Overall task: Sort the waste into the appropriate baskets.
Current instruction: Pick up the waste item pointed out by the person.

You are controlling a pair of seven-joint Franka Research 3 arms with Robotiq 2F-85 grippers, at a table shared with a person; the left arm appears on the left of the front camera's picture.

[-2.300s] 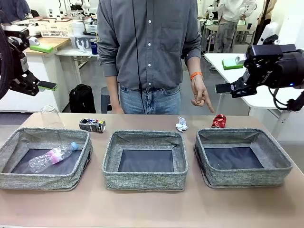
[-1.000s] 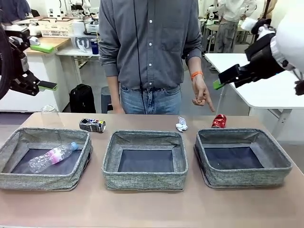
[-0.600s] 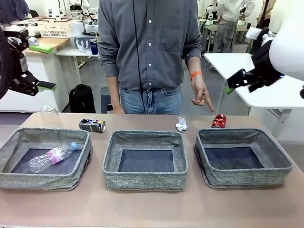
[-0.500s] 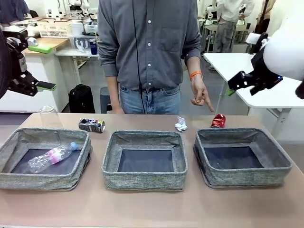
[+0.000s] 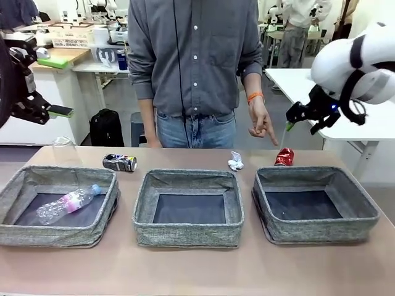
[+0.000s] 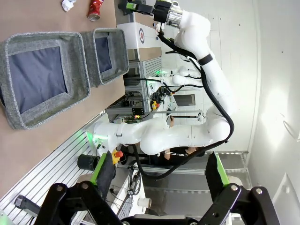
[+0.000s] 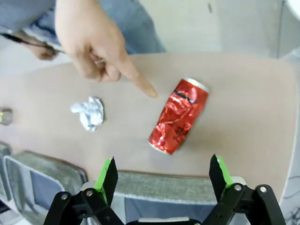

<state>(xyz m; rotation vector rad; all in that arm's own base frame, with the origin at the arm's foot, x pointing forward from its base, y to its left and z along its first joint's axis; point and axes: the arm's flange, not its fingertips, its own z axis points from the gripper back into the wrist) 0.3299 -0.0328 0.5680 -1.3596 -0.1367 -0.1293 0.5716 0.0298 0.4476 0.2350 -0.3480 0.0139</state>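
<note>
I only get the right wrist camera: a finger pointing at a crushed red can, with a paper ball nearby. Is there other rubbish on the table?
Observer: Yes, a dark printed can lies behind the left basket.
Operator: Anything sorted yet?
Observer: A clear plastic bottle lies in that left basket.
Operator: What is the other arm doing?
Observer: The left gripper hangs open, raised beside the left end of the table, holding nothing.
</note>
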